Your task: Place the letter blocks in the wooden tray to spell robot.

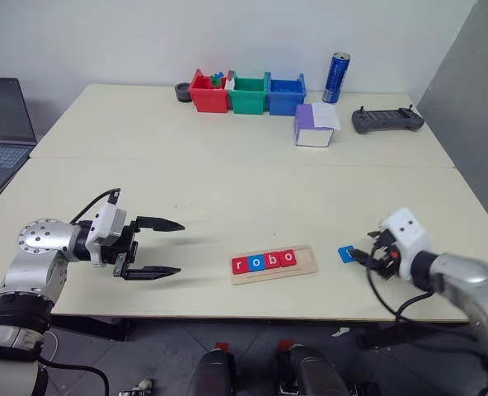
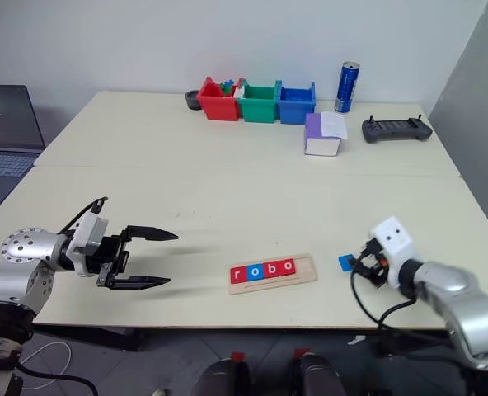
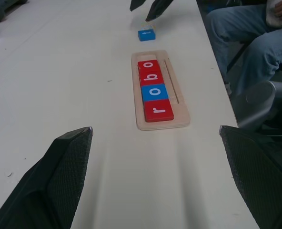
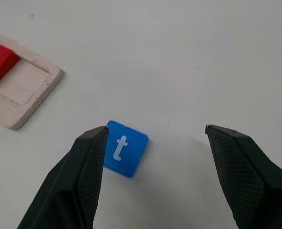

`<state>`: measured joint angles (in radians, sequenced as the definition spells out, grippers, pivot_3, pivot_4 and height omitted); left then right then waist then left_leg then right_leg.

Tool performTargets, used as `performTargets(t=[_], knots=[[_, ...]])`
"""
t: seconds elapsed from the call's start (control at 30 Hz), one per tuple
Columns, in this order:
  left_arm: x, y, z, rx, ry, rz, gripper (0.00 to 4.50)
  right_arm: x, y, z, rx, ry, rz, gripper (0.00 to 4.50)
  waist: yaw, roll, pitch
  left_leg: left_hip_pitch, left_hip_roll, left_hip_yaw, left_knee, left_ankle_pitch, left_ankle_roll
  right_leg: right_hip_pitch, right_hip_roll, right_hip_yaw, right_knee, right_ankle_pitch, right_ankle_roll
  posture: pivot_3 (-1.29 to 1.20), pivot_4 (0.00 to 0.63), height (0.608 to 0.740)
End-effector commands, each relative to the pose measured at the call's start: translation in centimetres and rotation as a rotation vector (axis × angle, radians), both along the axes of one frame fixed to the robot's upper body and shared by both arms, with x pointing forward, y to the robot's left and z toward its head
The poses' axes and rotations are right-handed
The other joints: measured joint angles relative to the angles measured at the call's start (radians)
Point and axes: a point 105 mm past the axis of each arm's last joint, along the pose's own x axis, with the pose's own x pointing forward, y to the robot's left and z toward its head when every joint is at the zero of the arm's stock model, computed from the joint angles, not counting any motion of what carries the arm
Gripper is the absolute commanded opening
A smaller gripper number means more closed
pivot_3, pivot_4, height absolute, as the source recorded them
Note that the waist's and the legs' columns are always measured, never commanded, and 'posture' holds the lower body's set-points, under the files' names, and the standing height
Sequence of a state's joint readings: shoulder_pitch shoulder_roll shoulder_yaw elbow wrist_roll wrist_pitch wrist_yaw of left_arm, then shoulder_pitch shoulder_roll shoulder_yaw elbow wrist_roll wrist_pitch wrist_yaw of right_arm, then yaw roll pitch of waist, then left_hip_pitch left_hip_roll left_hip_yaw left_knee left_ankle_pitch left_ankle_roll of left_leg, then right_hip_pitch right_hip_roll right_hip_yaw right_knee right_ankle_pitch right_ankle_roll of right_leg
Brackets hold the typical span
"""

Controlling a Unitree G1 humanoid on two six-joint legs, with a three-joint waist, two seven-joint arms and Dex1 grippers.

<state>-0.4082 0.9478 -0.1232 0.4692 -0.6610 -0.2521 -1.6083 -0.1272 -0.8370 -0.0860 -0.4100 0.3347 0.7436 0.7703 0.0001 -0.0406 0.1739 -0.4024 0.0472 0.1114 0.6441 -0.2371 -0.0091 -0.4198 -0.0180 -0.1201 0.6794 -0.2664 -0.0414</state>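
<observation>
The wooden tray [image 1: 303, 266] lies near the table's front edge. It holds several letter blocks reading r, o, b, o: red r [image 1: 240, 265], blue o [image 1: 255, 262], red b [image 1: 272, 260], red o [image 1: 288, 257]. The slot at its right end is bare wood. A blue t block [image 4: 124, 148] lies flat on the table just right of the tray, also seen as the t block [image 1: 345, 254]. My right gripper [image 4: 156, 130] is open just above it, with one fingertip at the block's edge. My left gripper [image 1: 180, 247] hovers open to the left of the tray, holding nothing.
Red [image 1: 208, 92], green [image 1: 247, 94] and blue [image 1: 285, 95] bins line the back edge, with a blue can [image 1: 336, 77], a purple-and-white box [image 1: 313, 126] and a black controller [image 1: 387, 120] nearby. A laptop [image 1: 3, 132] sits at far left. A seated person's legs [image 3: 241, 38] are beside the table.
</observation>
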Motion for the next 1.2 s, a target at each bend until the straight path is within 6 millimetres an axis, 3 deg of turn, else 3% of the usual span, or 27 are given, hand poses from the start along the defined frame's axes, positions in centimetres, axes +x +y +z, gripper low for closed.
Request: performTargets(t=[0.03,0.2,0.33,0.7,0.8,0.93,1.1,1.2], knots=[[0.0,0.2,0.9,0.013,-0.039,-0.005,4.50,-0.8,1.1,0.6,-0.045,0.040,0.336,3.44,0.000,0.000,0.000,0.000,0.000,0.000,0.000,0.000,0.000,0.000,0.000,0.000,0.000,0.000,0.000,0.00,0.150,0.740],[-0.3,0.4,1.1,0.006,-0.053,0.002,4.50,0.6,-0.1,-0.9,-0.207,0.138,0.566,3.44,-0.001,0.000,0.001,0.000,0.001,0.001,0.001,0.000,0.000,0.000,0.000,0.000,0.000,0.000,0.000,0.00,0.150,0.740],[-0.7,0.8,1.1,0.007,-0.057,0.013,4.50,2.3,-0.6,-1.5,-0.280,0.128,0.616,3.44,0.000,0.001,0.001,0.000,0.001,0.001,0.001,0.000,0.000,0.000,0.000,0.000,0.000,0.000,0.000,0.00,0.150,0.740],[-1.9,1.6,1.2,0.014,-0.061,0.042,4.50,3.4,-0.7,-3.1,-0.326,0.154,0.720,3.44,0.000,0.001,0.002,0.000,0.001,0.002,0.001,0.000,0.000,0.000,0.000,0.000,0.001,0.000,0.000,0.00,0.150,0.740],[-2.1,1.8,1.3,0.018,-0.059,0.050,4.50,4.0,-0.3,-3.5,-0.317,0.140,0.718,2.88,-0.003,0.001,0.001,0.001,0.001,0.002,0.001,0.000,-0.001,0.000,0.000,0.001,0.002,0.000,0.000,0.00,0.150,0.740],[-2.4,2.0,1.4,0.025,-0.056,0.058,4.50,4.1,0.0,-3.7,-0.303,0.144,0.729,1.52,-0.003,0.001,0.001,0.002,0.001,0.002,0.001,0.000,-0.001,0.001,0.000,0.001,0.002,0.000,0.000,0.00,0.150,0.740],[-2.5,2.1,1.5,0.027,-0.055,0.065,4.50,3.5,0.5,-2.6,-0.313,0.155,0.761,1.45,-0.003,0.001,0.001,0.002,0.002,0.002,0.002,0.000,-0.001,0.001,0.000,0.001,0.003,0.000,0.000,0.00,0.150,0.740],[-2.4,2.2,1.6,0.028,-0.055,0.068,4.50,3.7,3.5,0.1,-0.248,0.092,0.761,1.45,-0.003,0.002,0.002,0.002,0.002,0.002,0.001,0.000,-0.001,0.000,0.000,0.001,0.003,0.000,-0.001,0.00,0.150,0.740]])
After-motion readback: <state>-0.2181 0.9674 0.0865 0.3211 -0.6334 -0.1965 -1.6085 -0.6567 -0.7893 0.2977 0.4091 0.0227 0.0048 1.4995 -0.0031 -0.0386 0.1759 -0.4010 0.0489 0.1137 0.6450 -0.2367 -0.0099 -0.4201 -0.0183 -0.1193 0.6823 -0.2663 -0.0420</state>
